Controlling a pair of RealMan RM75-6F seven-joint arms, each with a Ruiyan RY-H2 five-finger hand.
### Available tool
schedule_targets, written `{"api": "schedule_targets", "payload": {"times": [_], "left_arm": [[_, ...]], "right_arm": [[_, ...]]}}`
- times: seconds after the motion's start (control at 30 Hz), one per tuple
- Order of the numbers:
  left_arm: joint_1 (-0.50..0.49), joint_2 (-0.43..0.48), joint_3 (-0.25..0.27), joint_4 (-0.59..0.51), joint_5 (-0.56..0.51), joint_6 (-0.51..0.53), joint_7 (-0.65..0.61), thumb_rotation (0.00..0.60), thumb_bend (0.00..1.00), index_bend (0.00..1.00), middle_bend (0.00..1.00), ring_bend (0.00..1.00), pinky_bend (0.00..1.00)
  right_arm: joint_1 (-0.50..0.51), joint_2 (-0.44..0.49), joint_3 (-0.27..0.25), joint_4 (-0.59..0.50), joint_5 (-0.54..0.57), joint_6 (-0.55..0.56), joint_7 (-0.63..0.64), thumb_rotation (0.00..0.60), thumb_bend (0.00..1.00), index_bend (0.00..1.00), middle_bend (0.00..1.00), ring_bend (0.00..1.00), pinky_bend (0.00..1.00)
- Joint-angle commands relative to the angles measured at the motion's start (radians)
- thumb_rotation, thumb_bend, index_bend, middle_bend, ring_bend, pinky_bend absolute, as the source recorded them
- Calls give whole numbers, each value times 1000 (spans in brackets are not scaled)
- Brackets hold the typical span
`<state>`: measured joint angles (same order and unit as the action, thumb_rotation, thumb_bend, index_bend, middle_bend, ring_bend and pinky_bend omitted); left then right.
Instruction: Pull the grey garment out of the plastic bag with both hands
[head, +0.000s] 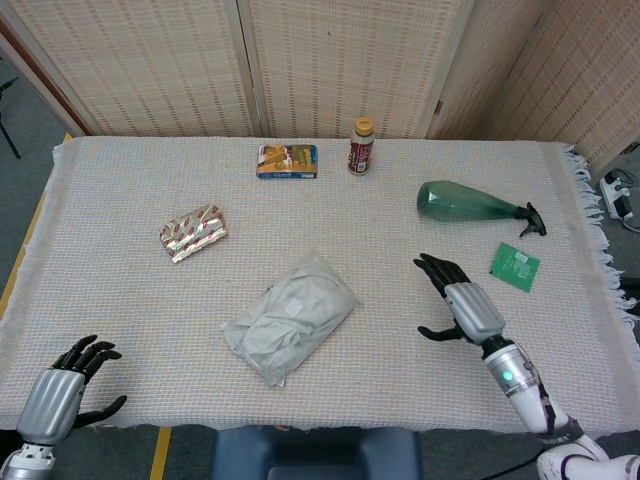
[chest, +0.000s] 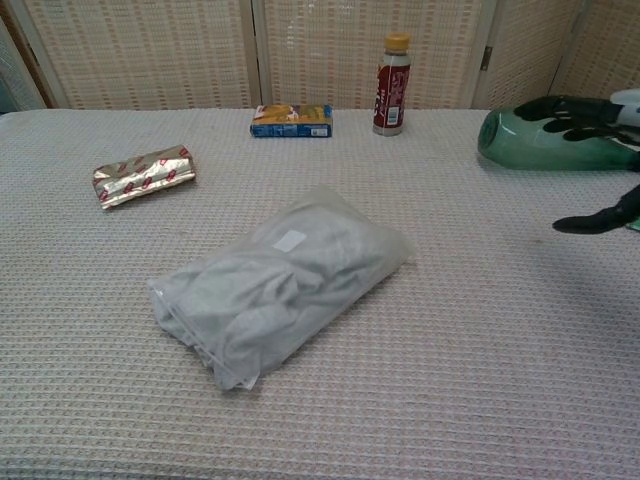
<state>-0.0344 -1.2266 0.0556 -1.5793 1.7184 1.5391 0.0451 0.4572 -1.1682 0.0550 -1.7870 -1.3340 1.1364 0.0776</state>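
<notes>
Left robot hand (head: 72, 376) sits at the near left edge of the surface (head: 120, 300), fingers spread, holding nothing, well apart from the bag. Only the head view shows it.

Right robot hand (head: 456, 303) hovers to the right of the bag, fingers fanned out and thumb apart, empty. In the chest view only its dark fingertips (chest: 575, 107) show at the right border.

Progress, as I judge it: nothing extracted yet. The grey garment (chest: 262, 295) is wholly inside the plastic bag (chest: 380, 255), and neither hand touches it. Everything is left to do: bring both hands in, pin or grip the bag, find its mouth, draw the cloth out.

The bag lies flat near the middle of the surface, a little toward my side, long axis running from near left to far right. Clear film, slightly cloudy, small white label on top. Garment inside is bunched in soft folds, filling it. I cannot tell which end is the opening.

Farther off: foil snack packet (head: 193, 232) at left, green bottle (head: 465, 203) lying on its side at right, green card (head: 515, 266) beside it, then the blue box (head: 287, 161) and brown bottle (head: 361, 146) along the far edge.
</notes>
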Motion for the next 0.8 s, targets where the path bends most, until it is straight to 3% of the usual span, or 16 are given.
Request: {"api": "schedule_targets", "payload": {"times": [0.03, 0.1, 0.13, 0.17, 0.23, 0.37, 0.47, 0.6, 0.8], "left_arm": [[-16, -44, 13, 18, 15, -24, -15, 515, 215, 412, 405, 274, 502], [-12, -79, 5, 19, -4, -27, 2, 517, 215, 463, 519, 405, 666], [-3, -120, -22, 26, -36, -8, 28, 522, 216, 490, 578, 478, 748], [-3, -170, -40, 37, -44, 5, 34, 529, 219, 544, 689, 613, 887], [-20, -233, -32, 58, -33, -21, 22, 549, 224, 612, 809, 753, 993], [-53, -324, -17, 99, 20, -47, 79, 599, 238, 698, 945, 894, 1000], [-76, -377, -2, 125, 23, -96, 92, 600, 242, 693, 1000, 994, 1000], [-98, -434, 3, 159, 7, -149, 107, 600, 250, 677, 1000, 1000, 1000], [-117, -527, 5, 244, 36, -127, 82, 600, 288, 671, 1000, 1000, 1000]], "right_arm": [[-174, 85, -112, 76, -161, 213, 19, 600, 149, 0, 0, 0, 0], [-212, 82, -122, 108, -176, 263, 37, 600, 150, 0, 0, 0, 0], [-228, 78, -123, 124, -181, 285, 46, 600, 150, 0, 0, 0, 0], [-242, 71, -122, 139, -184, 304, 52, 600, 149, 0, 0, 0, 0], [-264, 55, -117, 171, -185, 333, 56, 600, 148, 0, 0, 0, 0], [-276, 63, -112, 177, -185, 329, 56, 600, 149, 0, 0, 0, 0], [-284, 70, -107, 173, -189, 334, 57, 600, 149, 0, 0, 0, 0], [-297, 75, -99, 167, -195, 345, 57, 600, 149, 0, 0, 0, 0], [-308, 87, -92, 159, -203, 345, 51, 600, 149, 0, 0, 0, 0]]}}
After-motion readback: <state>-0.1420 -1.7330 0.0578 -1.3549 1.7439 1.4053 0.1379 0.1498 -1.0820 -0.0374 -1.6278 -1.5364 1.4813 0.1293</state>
